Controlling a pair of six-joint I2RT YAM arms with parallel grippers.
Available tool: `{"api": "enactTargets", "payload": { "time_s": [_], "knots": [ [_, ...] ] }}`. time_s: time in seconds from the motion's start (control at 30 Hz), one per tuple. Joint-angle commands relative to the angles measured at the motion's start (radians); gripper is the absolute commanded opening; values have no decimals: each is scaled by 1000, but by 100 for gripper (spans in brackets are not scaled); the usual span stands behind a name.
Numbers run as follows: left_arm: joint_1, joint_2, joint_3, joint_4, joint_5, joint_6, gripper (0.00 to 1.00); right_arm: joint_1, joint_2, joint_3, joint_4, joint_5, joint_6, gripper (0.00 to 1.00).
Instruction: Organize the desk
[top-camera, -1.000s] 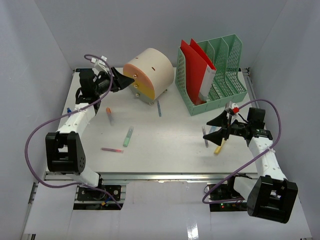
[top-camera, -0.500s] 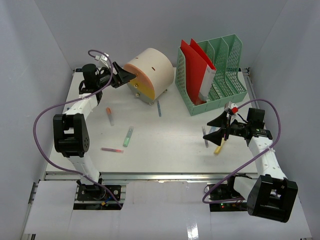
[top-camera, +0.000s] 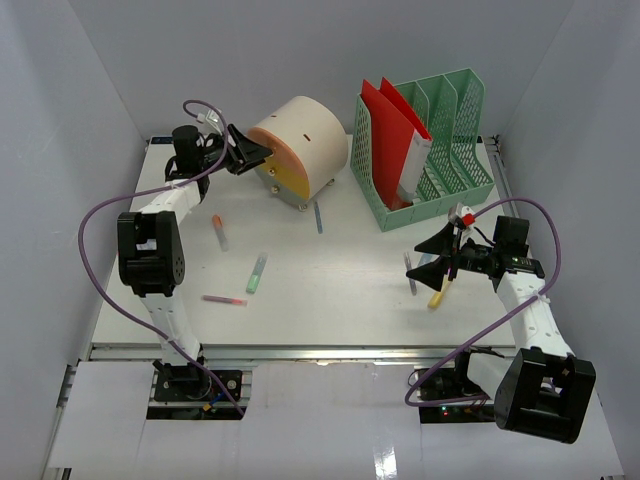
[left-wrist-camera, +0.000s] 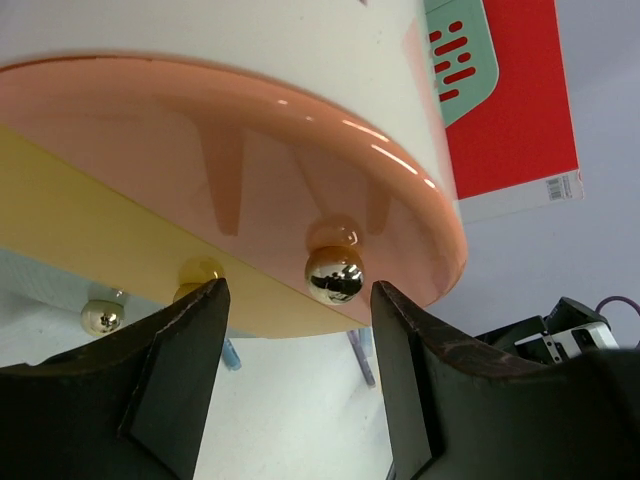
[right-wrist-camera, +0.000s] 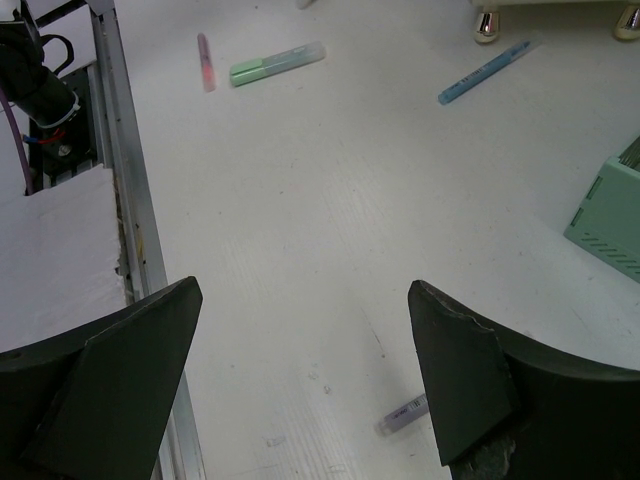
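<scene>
The white desk (top-camera: 330, 290) holds scattered pens. My left gripper (top-camera: 252, 155) is open at the front of a round cream drawer box (top-camera: 305, 140). In the left wrist view my gripper (left-wrist-camera: 297, 300) has its jaws on either side of, and just short of, a gold knob (left-wrist-camera: 333, 275) on the pink drawer front (left-wrist-camera: 200, 130). My right gripper (top-camera: 432, 256) is open and empty above a purple pen (top-camera: 410, 272) and a yellow highlighter (top-camera: 438, 295). In the right wrist view the gripper (right-wrist-camera: 302, 300) hangs over bare desk, with the purple pen (right-wrist-camera: 405, 412) near its right finger.
A green file rack (top-camera: 440, 150) with red folders (top-camera: 390, 120) stands at the back right. An orange marker (top-camera: 217, 230), a green highlighter (top-camera: 257, 272), a pink pen (top-camera: 224, 299) and a blue pen (top-camera: 318, 216) lie loose. The aluminium rail (top-camera: 320, 350) runs along the front.
My left arm has swung toward the back, its gripper shifting and turning only slightly at the drawer box front. The right arm has not moved.
</scene>
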Motion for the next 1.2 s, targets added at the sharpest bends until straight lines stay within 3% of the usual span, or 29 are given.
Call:
{"api": "enactTargets", "payload": {
  "time_s": [0.0,0.17,0.43,0.8,0.93,1.07,1.17],
  "knots": [
    [-2,-5,62,25,21,-32,67,0,2,25,1,-3,-16,90],
    [-2,10,86,27,26,-50,65,-1,6,27,1,0,-16,90],
    [-2,39,106,16,48,-71,53,-3,11,28,1,10,-18,90],
    [-16,34,115,-18,46,-62,48,-12,9,27,1,12,-16,90],
    [-16,21,107,-30,49,-56,48,-15,11,27,2,12,-16,90],
    [-16,-3,91,-43,47,-38,57,-18,13,25,2,12,-16,90],
    [-16,-11,82,-44,50,-38,58,-20,18,25,1,11,-16,90]
  ]
}}
